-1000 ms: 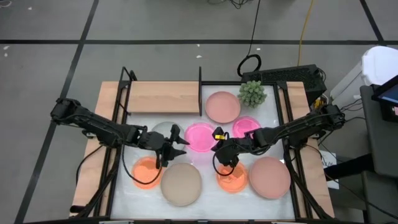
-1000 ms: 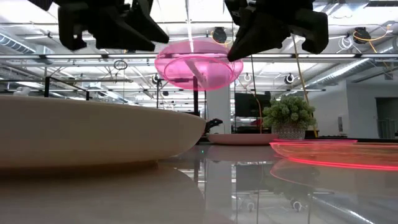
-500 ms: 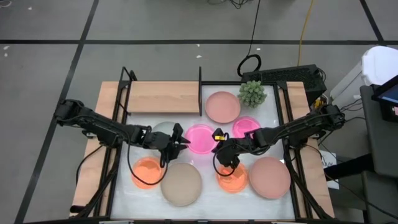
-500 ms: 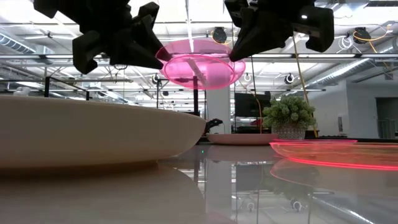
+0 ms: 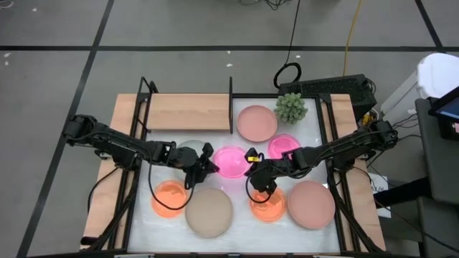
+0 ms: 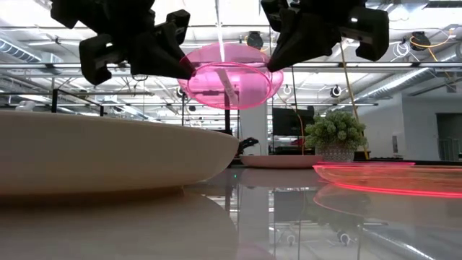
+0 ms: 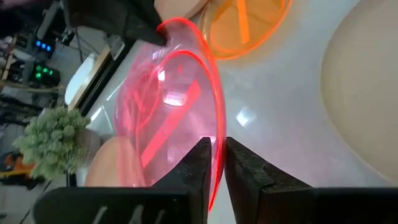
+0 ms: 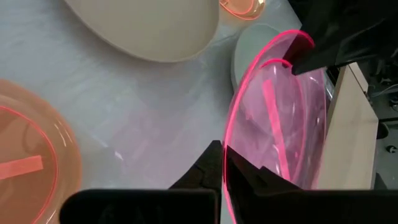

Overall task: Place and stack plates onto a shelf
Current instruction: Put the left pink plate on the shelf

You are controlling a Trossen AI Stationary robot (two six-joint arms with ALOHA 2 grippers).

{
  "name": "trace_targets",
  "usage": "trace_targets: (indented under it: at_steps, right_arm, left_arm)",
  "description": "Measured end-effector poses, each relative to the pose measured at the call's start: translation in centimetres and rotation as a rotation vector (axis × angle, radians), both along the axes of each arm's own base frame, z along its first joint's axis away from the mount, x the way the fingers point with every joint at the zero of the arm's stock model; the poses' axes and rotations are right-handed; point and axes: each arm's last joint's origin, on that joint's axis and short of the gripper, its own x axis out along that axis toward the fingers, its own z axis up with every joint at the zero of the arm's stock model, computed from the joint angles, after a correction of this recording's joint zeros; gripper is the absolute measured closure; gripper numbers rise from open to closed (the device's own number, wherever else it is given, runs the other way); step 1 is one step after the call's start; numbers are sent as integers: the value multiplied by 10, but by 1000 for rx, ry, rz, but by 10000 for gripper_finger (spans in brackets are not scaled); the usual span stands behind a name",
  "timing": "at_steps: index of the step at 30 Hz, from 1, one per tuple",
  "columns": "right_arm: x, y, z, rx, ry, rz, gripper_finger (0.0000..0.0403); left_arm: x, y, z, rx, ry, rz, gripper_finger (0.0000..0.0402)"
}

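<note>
- Two tools are clamped on one neon pink plate [image 5: 231,160] above the desk [image 5: 237,229] centre: left tool [image 5: 206,162] on its left rim, right tool [image 5: 252,163] on its right rim.
- In the low view the pink plate [image 6: 229,76] is seen lifted clear of the desk, held between the left tool [image 6: 184,66] and right tool [image 6: 273,63].
- In the left wrist view the rim [image 7: 214,134] is pinched between that arm's fingers [image 7: 198,165]; the same is seen in the right wrist view, rim [image 8: 229,146] between fingers [image 8: 213,163].
- Plate look: small, translucent, glossy, shallow dish, a pale strip seen through its base.
- Shelf [image 5: 189,112]: light wooden board at the desk's far left, black uprights at the ends, nothing on it.
- Other plates on the desk: second neon pink one [image 5: 284,145], two orange ones [image 5: 167,198] [image 5: 268,206], pale pink ones [image 5: 257,122] [image 5: 311,204], beige one [image 5: 209,211], grey-green one [image 5: 188,149] partly hidden by the left arm.
- Green plant [image 5: 290,107] is set at the far edge, beside a pale pink plate.
</note>
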Motion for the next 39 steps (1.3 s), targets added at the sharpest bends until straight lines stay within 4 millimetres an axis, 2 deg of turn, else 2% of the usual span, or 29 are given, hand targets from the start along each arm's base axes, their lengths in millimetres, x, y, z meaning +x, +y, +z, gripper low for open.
trace_targets:
  at_steps: [7, 12, 16, 25, 29, 32, 39]
  right_arm:
    - [0, 0, 0, -14, 3, 15, 403]
    - [1, 0, 1, 31, -21, -22, 383]
    - [6, 1, 7, 110, -91, -77, 343]
    - [13, 3, 21, 330, -238, -204, 226]
    - [10, 0, 29, 392, -274, -255, 193]
    - [6, -1, 36, 405, -298, -276, 184]
    - [-11, 5, 52, 487, -338, -268, 191]
  left_arm:
    - [0, -1, 0, -16, -1, -38, 392]
    - [0, -1, 0, -19, -2, -43, 396]
    - [0, -1, 1, -21, -7, -47, 393]
    - [-1, -1, -1, -26, 14, -34, 392]
    - [0, 0, 0, -14, 8, -27, 392]
    - [0, 1, 0, 17, -2, 19, 392]
    - [-2, 4, 5, 63, -31, 83, 392]
